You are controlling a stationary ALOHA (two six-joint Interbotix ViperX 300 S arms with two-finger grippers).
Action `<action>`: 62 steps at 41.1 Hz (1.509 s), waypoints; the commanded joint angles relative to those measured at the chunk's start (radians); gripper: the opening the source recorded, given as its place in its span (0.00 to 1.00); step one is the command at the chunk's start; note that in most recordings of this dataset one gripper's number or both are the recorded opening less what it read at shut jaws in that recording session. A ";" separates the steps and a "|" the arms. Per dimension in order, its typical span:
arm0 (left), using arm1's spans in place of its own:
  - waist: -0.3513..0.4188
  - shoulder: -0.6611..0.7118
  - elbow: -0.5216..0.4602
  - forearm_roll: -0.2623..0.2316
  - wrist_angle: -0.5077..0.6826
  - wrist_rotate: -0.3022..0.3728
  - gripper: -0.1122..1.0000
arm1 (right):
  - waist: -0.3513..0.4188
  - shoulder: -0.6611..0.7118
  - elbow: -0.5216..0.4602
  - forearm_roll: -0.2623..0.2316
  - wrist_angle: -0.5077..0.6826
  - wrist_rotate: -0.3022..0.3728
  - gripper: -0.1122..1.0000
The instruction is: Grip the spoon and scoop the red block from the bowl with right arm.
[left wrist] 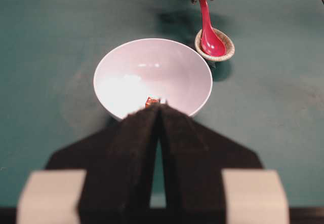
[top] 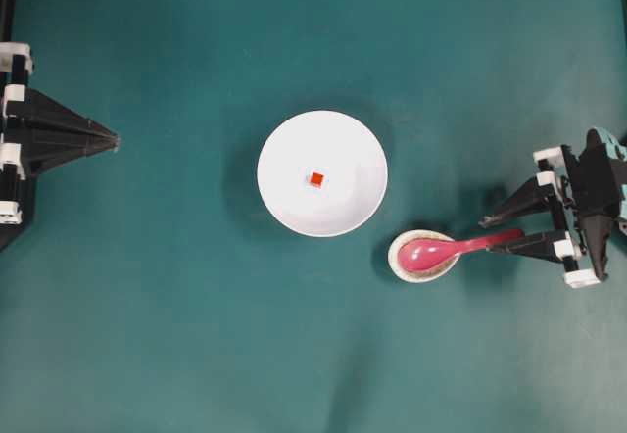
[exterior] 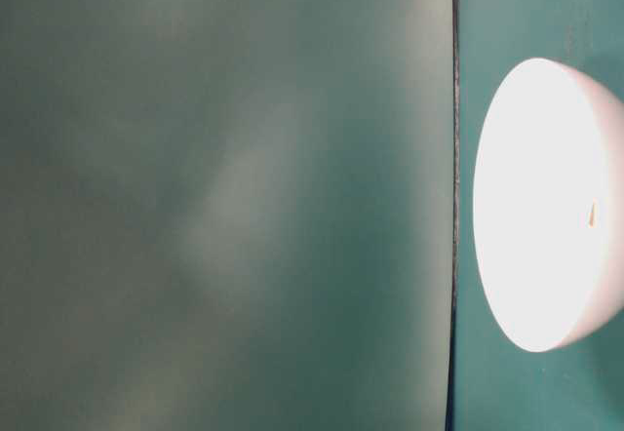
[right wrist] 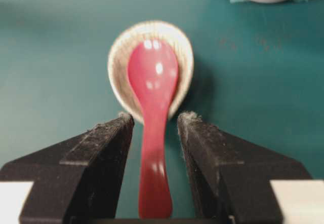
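Your right gripper (right wrist: 155, 120) stands with its jaws apart, one on each side of the pink spoon's (top: 453, 248) handle and not pressing it. The spoon's scoop rests in the small speckled dish (top: 404, 265), just beside the white bowl (top: 346, 153). The red block (top: 315, 179) lies in the bowl's middle, while your left gripper (top: 115, 142), well apart from the bowl, has its jaws together.

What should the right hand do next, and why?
Probably close on the spoon. The right hand is open with the handle between its fingers, not yet gripped, and the red block sits in the bowl.
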State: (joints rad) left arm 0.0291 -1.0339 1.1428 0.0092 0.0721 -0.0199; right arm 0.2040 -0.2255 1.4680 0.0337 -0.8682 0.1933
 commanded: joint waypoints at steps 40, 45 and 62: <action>-0.006 0.005 -0.029 0.003 -0.006 0.000 0.10 | 0.048 0.137 0.025 0.025 -0.129 0.000 0.52; -0.006 0.005 -0.029 0.002 -0.005 0.002 0.10 | 0.048 0.137 0.025 0.028 -0.129 -0.002 0.52; -0.006 0.005 -0.029 0.002 0.000 0.002 0.10 | 0.048 0.137 0.017 0.037 -0.130 0.000 0.52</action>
State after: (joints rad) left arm 0.0261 -1.0339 1.1428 0.0092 0.0721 -0.0184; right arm 0.2485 -0.0844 1.4941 0.0690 -0.9863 0.1917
